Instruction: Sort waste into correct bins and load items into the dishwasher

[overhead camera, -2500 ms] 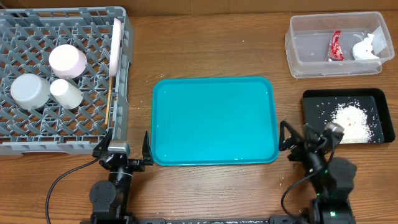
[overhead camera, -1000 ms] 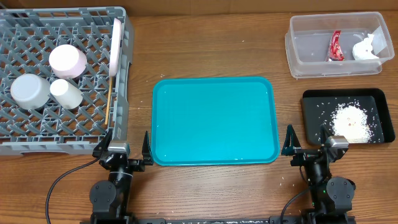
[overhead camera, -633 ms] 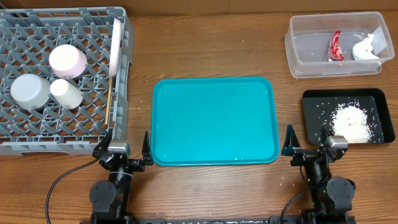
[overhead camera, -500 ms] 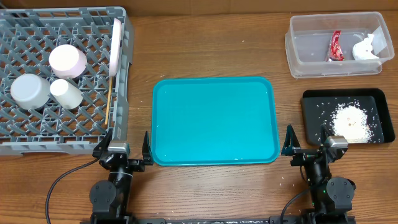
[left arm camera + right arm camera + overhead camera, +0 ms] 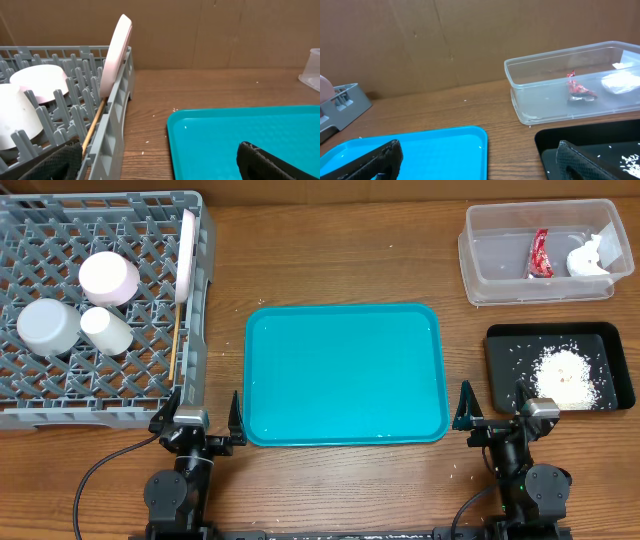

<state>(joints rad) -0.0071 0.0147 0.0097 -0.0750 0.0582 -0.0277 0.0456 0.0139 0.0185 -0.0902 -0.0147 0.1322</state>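
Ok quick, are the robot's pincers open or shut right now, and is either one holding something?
Left pincer: open, holding nothing.
Right pincer: open, holding nothing.

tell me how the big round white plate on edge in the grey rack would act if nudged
The large round white plate stands on edge inside the grey lattice dish rack, so a nudge would probably just rock it. It looks rigid and smooth: likely slippery, possibly breakable.
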